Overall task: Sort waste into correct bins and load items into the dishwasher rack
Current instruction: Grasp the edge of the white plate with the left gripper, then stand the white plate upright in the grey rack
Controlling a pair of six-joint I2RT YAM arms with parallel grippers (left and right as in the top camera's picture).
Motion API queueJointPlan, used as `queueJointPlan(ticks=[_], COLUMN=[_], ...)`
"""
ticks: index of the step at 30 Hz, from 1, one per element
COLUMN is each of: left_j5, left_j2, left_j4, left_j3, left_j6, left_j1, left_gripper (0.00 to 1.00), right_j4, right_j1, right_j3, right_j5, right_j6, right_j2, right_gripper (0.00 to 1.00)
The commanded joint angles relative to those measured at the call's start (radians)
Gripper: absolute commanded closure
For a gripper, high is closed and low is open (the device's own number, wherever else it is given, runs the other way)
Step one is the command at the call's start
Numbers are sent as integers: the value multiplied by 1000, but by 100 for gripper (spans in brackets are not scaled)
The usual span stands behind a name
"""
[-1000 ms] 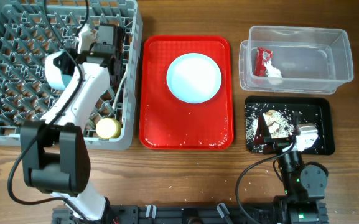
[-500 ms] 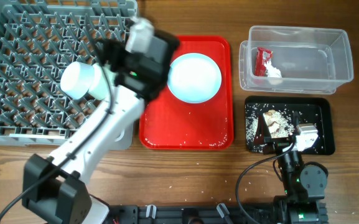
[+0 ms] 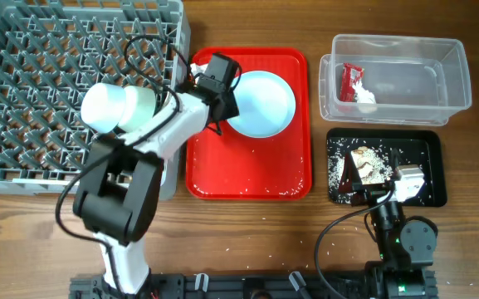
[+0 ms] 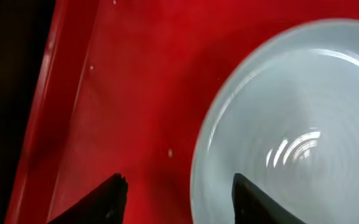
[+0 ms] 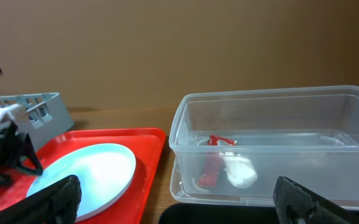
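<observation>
The round pale plate lies on the red tray. My left gripper is open and low over the tray. In the left wrist view it straddles the plate's left rim, one finger over the plate and one over bare red tray. The grey rack is at the left. The clear tub holds the red wrapper and white tissue. The black tray holds food scraps. My right gripper is open and empty over the black tray. Two pale bowls or cups are in the rack; fork and spoon are hidden.
The left arm lies across the rack's right edge and the tray's left side. In the right wrist view the tub is straight ahead, the plate to its left and the rack's corner beyond. Crumbs lie on the red tray.
My left arm has swung right from the rack to the red tray, and its gripper has come down at the plate's left rim. The right arm has not moved.
</observation>
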Motion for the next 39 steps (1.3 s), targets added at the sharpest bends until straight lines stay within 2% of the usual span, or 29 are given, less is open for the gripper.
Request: queueJointPlan(ticks=[1,2,4,6,8,11,13,14,16,18,19,20,21,22,25,28,31,34,39], left_j5=[16,17,20,19,-13,-367,-523,-550,-761,-1042,-1245,-1332,-1358,-1369,-1396,-1384,-1267,-1206,-897], left_j2=[61,64,64,58,-5,-240,-366,-404,-489,-536,-548,-547,-547,-547,-547,-546,-546,-546,-538], left_j4=[53,51,39,-7,-93,-307,-343,-354,-388,-390,-391,-391,-392,-408,-475,-449,-388,-342,-115], left_j3=[-1,-1,-1,-1,8,117,125,125,125,125,125,125,125,125,125,125,125,125,125], left_j6=[93,117,116,120,188,269,279,299,331,462,533,588,629,666,665,665,666,722,1141], left_j1=[5,-5,-23,-27,-22,-32,-58,-72,-119,-140,-137,-126,-111,-87,-7,112,242,325,468], left_gripper=[64,78,95,96,96,96,96,96,96,96,96,96,96,96,96,96,96,96,96], right_j4=[3,3,3,3,3,3,3,3,3,3,3,3,3,3,3,3,3,3,3], right_j1=[-4,-4,-4,-4,-4,-4,-4,-4,-4,-4,-4,-4,-4,-4,-4,-4,-4,-4,-4], right_j3=[-1,-1,-1,-1,-1,-1,-1,-1,-1,-1,-1,-1,-1,-1,-1,-1,-1,-1,-1], right_j5=[-12,-12,-12,-12,-12,-12,-12,-12,-12,-12,-12,-12,-12,-12,-12,-12,-12,-12,-12], right_j6=[14,15,14,14,14,14,14,15,14,15,15,15,14,14,14,14,14,15,14], right_j2=[0,0,0,0,0,0,0,0,0,0,0,0,0,0,0,0,0,0,0], right_gripper=[0,0,0,0,0,0,0,0,0,0,0,0,0,0,0,0,0,0,0])
